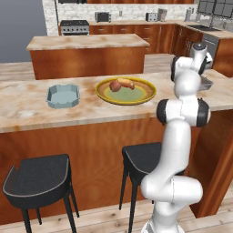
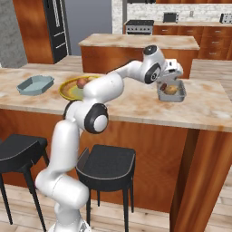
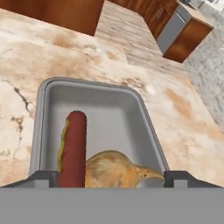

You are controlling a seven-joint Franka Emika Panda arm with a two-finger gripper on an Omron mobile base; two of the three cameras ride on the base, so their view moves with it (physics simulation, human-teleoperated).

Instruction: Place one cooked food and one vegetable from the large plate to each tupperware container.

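My gripper [image 3: 111,179] hangs open just above the dark grey tupperware container [image 3: 114,120], its fingertips [image 3: 43,178] spread wide over the near end. Inside lie a hot dog [image 3: 72,146] and a yellowish onion-like vegetable [image 3: 114,169], both free of the fingers. From the right base view the gripper [image 2: 165,84] hovers over this container [image 2: 182,95] on the counter's right part. The large plate [image 1: 149,94] with yellow rim holds a reddish round item [image 1: 115,86] and a yellow-orange piece [image 1: 127,83]. The pale blue container [image 1: 63,96] stands left of it with nothing showing inside.
All sit on a marble counter [image 1: 27,113] with two dark stools [image 1: 38,179] in front. A second island [image 1: 86,43] stands behind. My arm [image 2: 106,86] stretches across the plate [image 2: 64,91] in the right base view.
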